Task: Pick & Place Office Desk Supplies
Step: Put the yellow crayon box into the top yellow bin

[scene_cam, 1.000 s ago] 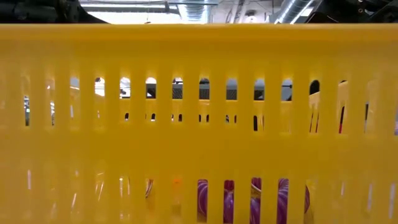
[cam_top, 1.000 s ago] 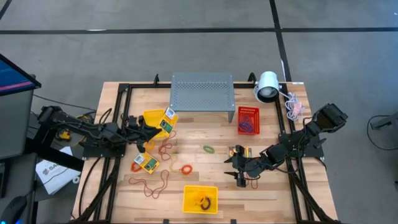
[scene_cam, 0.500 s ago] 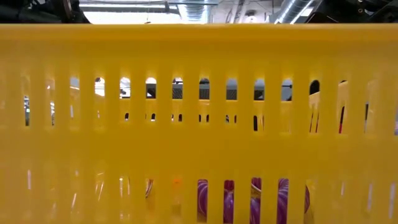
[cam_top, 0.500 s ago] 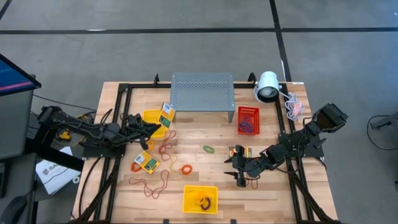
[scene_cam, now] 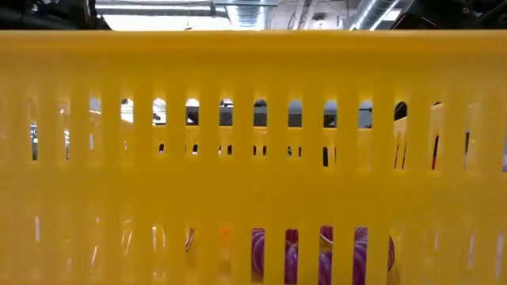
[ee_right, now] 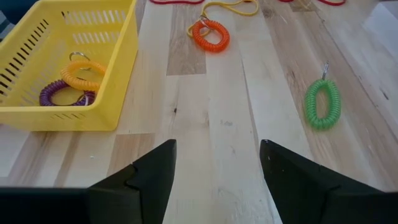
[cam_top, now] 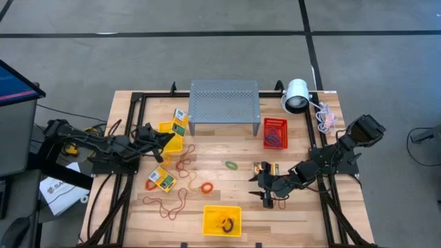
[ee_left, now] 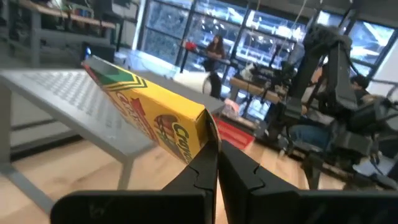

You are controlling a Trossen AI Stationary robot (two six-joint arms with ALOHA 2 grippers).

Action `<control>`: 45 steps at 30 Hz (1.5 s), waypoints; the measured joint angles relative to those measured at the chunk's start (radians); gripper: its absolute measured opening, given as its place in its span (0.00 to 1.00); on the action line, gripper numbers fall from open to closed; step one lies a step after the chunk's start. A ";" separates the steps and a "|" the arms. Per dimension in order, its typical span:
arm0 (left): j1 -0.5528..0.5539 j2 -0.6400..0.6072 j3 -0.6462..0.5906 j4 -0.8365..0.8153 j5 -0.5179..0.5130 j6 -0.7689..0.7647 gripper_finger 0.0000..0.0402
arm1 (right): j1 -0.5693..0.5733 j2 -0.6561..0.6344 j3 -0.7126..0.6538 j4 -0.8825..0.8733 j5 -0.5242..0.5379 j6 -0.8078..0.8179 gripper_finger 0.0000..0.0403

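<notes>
Low view: yellow basket (scene_cam: 253, 142) wall only.

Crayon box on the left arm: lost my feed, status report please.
Left gripper shut on crayon box, lifted beside the grey perforated stand. Right gripper open, empty, above bare table. Nothing in the way.

Crayon box (cam_top: 179, 122) tilted, lifted over yellow tray | second crayon box (cam_top: 162, 179) flat on wood | green coil (cam_top: 230, 164) mid-table | orange coil (cam_top: 206, 187) nearby | red bands (cam_top: 169, 204) loose
</notes>
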 joint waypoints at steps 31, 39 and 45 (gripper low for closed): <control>0.000 -0.135 0.000 -0.515 -0.079 -0.254 0.00 | 0.000 0.000 0.000 0.003 0.002 0.000 0.56; 0.000 -0.134 0.000 -0.615 -0.023 -0.364 0.00 | 0.000 0.000 0.000 0.003 0.002 0.000 0.56; 0.000 -0.127 0.000 -0.658 -0.019 -0.404 0.00 | 0.000 0.000 0.000 0.004 0.002 0.000 0.56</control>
